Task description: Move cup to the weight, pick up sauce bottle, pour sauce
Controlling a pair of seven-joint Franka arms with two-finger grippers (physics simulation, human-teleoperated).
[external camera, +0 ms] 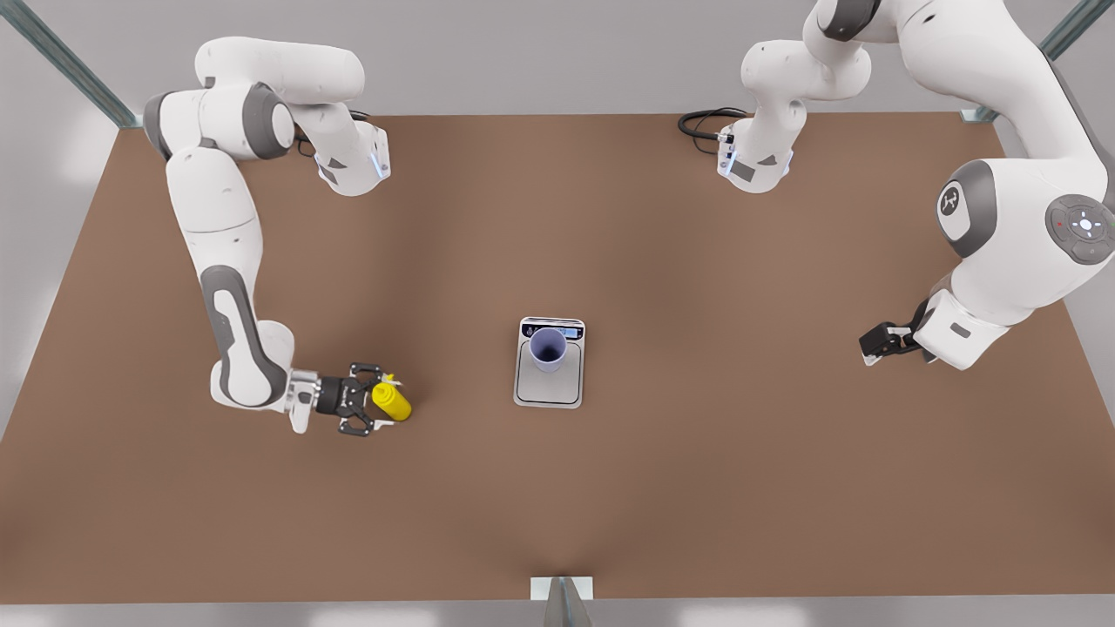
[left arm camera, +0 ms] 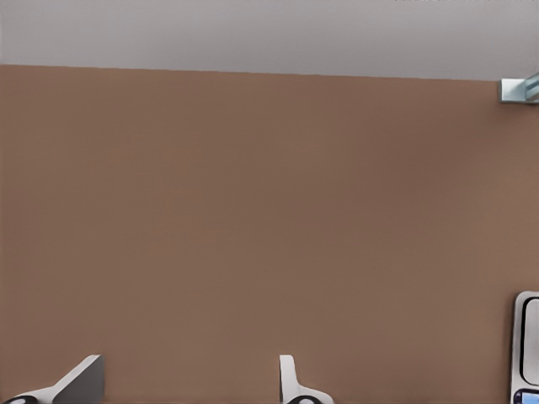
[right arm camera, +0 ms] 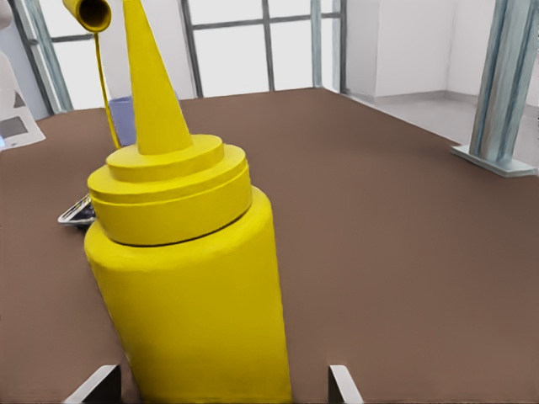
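At nine o'clock from the weight, the right tool brackets the sauce bottle, open-fingered; light, slick plastic, best squeezed mid-body; the left tool waits, fingers apart.

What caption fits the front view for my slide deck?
Cup sits on the scale; right gripper open around the sauce bottle; left gripper waits aside.

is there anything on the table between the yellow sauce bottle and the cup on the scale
Nothing visible. Bare table lies between the sauce bottle, flanked by the right gripper, and the cup on the weight. The left gripper waits on the far side.
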